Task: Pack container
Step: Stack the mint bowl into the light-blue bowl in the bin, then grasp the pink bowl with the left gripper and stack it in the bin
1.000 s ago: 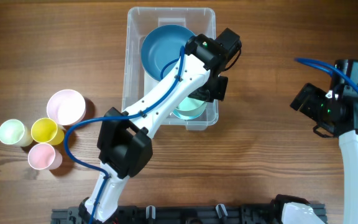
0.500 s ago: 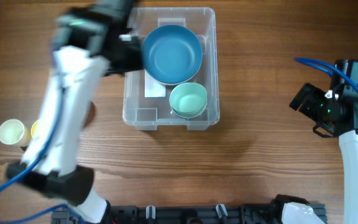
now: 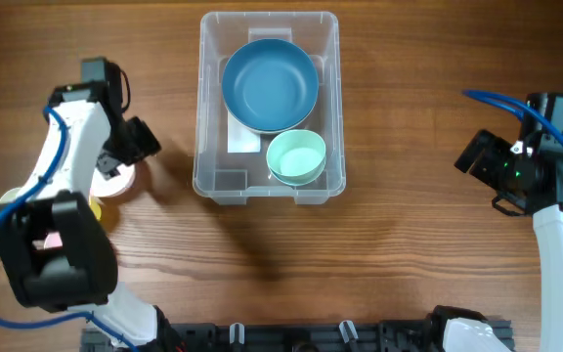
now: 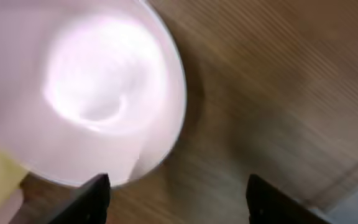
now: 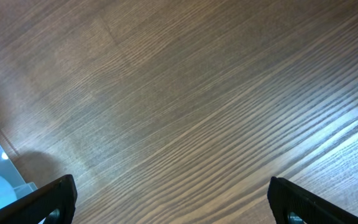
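The container (image 3: 221,181) sits far-centre on the tabletop (image 3: 409,244) — light, stiff, slick plastic, best pinched at its rim, I'd judge — both arms' jaws wide apart and empty, the left at the pink bowl (image 4: 98,87).

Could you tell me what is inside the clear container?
The container holds a blue bowl and a mint-green bowl. The blue bowl partly covers a white label; beneath the bowls is hidden.
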Action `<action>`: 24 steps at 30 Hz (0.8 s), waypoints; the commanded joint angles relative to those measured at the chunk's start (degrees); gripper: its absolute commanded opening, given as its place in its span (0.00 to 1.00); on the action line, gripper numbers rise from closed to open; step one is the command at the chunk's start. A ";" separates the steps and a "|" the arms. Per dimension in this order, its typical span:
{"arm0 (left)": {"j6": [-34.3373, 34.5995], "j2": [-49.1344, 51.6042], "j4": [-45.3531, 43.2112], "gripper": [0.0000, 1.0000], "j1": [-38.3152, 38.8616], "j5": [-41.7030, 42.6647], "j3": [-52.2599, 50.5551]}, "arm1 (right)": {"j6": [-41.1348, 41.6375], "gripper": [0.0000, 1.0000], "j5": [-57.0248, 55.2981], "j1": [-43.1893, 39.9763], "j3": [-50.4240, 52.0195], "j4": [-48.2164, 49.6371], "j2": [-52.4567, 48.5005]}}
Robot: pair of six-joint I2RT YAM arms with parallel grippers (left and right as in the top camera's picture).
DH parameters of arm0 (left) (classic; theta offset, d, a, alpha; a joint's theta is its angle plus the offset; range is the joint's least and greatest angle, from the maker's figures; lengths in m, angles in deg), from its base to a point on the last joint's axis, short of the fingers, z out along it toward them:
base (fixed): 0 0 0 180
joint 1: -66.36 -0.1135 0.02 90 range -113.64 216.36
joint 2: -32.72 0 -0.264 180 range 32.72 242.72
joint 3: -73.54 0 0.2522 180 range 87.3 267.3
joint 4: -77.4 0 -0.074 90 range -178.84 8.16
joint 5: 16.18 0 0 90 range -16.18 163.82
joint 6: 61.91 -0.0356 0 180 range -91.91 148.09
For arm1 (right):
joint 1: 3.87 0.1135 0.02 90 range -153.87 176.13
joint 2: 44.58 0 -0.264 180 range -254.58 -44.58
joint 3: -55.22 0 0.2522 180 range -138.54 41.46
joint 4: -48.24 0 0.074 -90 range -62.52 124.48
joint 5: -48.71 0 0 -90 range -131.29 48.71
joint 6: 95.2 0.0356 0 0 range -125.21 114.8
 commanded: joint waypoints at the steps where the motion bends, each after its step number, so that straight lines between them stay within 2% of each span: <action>1: -1.01 3.85 -4.39 0.72 -1.49 0.02 -3.28 | -0.87 1.00 0.52 -0.17 0.20 0.02 0.07; 5: -1.29 5.84 -8.87 0.69 -2.86 0.04 -3.28 | -1.25 1.00 0.52 -0.17 0.20 0.07 0.07; 6: -1.42 6.23 -9.35 0.63 -2.93 0.04 -3.28 | -1.29 1.00 0.50 -0.17 0.20 0.20 0.04; 8: -1.40 7.78 -10.25 0.43 -2.93 0.07 -3.28 | -1.29 1.00 0.52 -0.17 0.20 0.28 0.07; 10: -1.40 9.16 -11.02 0.33 -2.93 0.11 -3.28 | -1.29 1.00 0.50 -0.17 0.20 0.31 0.07; 14: -1.44 9.51 -13.60 0.05 -2.89 0.09 -3.23 | -1.53 1.00 0.52 -0.17 0.20 0.37 0.07; 17: -2.51 9.49 -12.22 0.04 -2.49 0.55 -0.26 | -1.53 1.00 0.52 -0.17 0.20 0.37 0.07; 20: -3.15 9.18 -4.55 0.04 0.04 0.70 8.81 | -1.53 1.00 0.52 -0.17 0.20 0.33 0.07; 24: -3.15 6.14 6.32 0.04 7.30 0.68 23.98 | -1.53 1.00 0.57 -0.17 0.20 0.11 0.07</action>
